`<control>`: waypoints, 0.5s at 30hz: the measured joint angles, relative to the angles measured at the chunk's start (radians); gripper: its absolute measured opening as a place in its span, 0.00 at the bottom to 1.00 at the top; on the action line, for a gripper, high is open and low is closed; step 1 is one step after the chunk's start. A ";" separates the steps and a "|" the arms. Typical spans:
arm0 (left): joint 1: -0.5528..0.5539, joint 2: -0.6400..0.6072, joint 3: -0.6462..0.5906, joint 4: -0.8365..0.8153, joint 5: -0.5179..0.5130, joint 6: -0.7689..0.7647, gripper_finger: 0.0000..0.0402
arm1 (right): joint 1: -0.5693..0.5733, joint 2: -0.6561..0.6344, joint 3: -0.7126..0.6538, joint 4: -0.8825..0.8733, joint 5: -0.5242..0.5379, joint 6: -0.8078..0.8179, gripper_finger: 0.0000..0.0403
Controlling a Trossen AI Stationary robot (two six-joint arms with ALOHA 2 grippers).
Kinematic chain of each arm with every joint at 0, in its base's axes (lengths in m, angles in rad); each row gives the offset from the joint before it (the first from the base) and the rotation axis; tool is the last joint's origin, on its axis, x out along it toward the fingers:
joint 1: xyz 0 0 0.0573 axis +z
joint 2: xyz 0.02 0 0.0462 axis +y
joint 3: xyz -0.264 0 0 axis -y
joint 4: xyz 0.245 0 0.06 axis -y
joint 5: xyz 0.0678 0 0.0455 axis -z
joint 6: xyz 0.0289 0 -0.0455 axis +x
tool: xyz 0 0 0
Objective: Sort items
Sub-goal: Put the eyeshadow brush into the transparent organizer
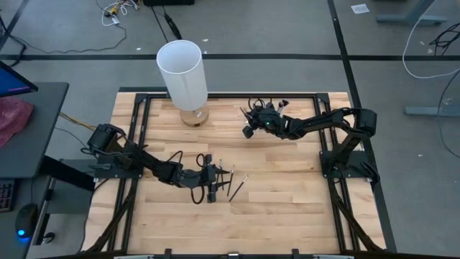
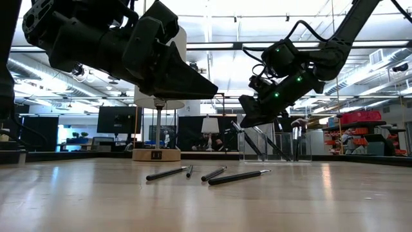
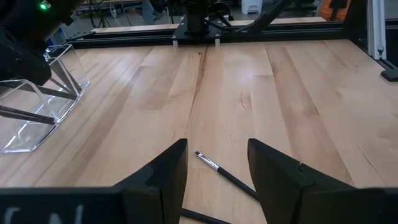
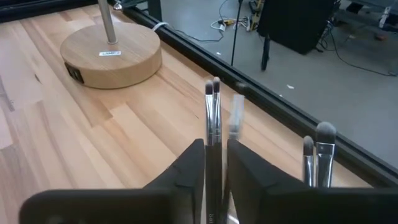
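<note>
The wooden table [image 1: 287,208] carries a lamp [image 1: 183,75] with a tall white shade on a round wooden base at its far edge. The left arm reaches over the table's middle; its left end effector [image 3: 217,171] stands wide, empty, well above four loose brushes [image 2: 206,174] lying near one another on the wood. The right arm stretches toward the far side, beside the lamp. Its right end effector [image 4: 214,162] is narrow, its fingers close on either side of two upright brushes [image 4: 212,112]; whether they grip cannot be told. It hangs over a clear holder [image 3: 37,99] with more brushes [image 4: 317,152] standing in it.
</note>
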 joint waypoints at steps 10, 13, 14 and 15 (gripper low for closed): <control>0.000 0.000 0.000 -0.001 0.000 0.000 0.43 | 0.015 -0.085 -0.001 0.005 0.005 -0.029 0.24; 0.000 0.000 0.000 -0.001 0.000 0.000 0.43 | 0.055 -0.158 -0.001 0.002 0.004 -0.034 0.23; 0.000 0.000 0.000 0.000 0.000 0.000 0.43 | 0.077 -0.182 -0.001 0.003 0.005 -0.033 0.23; 0.000 0.000 0.000 0.000 0.000 0.000 0.43 | 0.103 -0.202 0.000 0.006 0.006 -0.033 0.23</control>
